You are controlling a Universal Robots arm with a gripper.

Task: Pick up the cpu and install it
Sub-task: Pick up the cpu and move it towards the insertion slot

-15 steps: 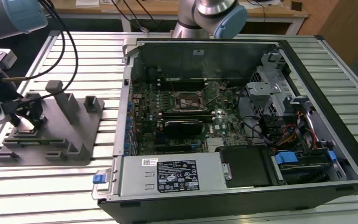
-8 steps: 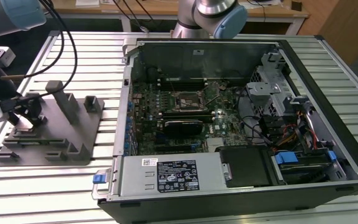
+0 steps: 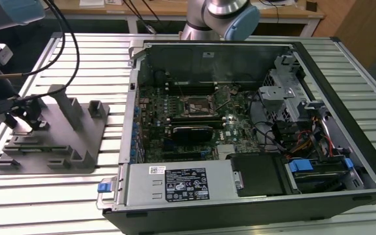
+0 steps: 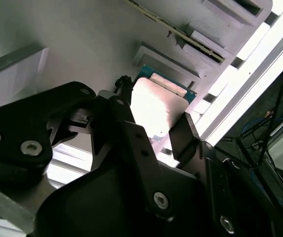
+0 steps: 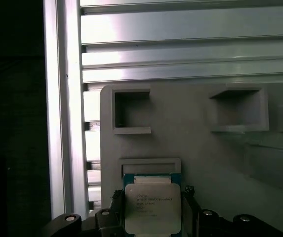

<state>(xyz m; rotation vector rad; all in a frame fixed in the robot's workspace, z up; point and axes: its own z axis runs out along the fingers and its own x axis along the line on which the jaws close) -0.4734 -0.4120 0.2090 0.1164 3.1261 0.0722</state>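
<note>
**Ops:** Where's the chip?

**Me:** I see the small, flat, square cpu [image 5: 152, 210], with a silvery metal top and a thin green border, at a shallow square pocket of the grey plastic fixture [image 5: 200, 143]. I can't tell whether it's off the pocket floor.

**Ops:** And the gripper?

**Me:** My gripper [image 3: 17, 117] is over that fixture, at the exterior view's left, above the slatted metal table [image 3: 64, 196]. In both wrist views its black fingers [image 4: 183, 136] are drawn in against two opposite edges of the cpu, gripping it.

**Ops:** The computer?

**Me:** The open black computer case [image 3: 207, 218] lies well apart, towards the exterior view's right, with its green motherboard [image 3: 240, 127] facing up.
</note>
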